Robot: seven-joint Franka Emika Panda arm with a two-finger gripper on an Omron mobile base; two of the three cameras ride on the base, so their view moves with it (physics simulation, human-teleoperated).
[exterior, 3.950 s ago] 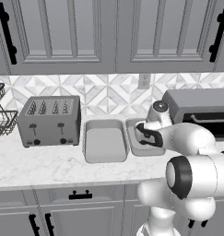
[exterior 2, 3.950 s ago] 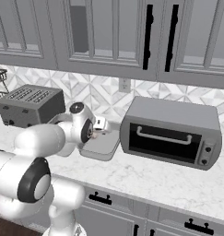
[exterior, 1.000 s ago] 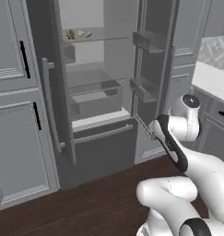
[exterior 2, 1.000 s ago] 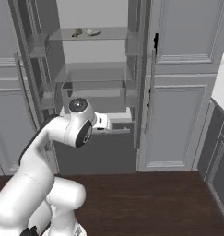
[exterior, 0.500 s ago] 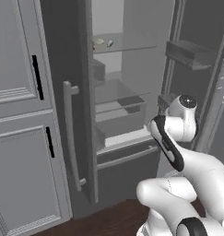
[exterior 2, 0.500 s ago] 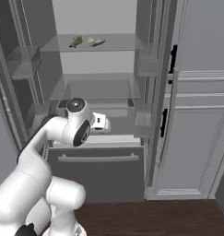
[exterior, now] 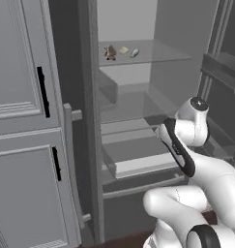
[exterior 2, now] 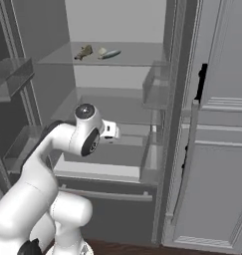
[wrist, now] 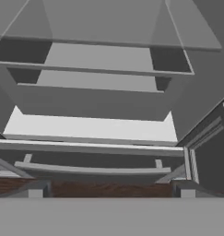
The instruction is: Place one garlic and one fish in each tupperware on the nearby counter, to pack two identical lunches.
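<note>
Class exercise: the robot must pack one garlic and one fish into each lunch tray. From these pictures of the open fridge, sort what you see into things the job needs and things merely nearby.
Belongs to the job:
- small food items on the upper glass shelf; too small to tell which is garlic or fish

Just nearby:
- fridge drawer
- door bins
- grey cabinet doors
</note>
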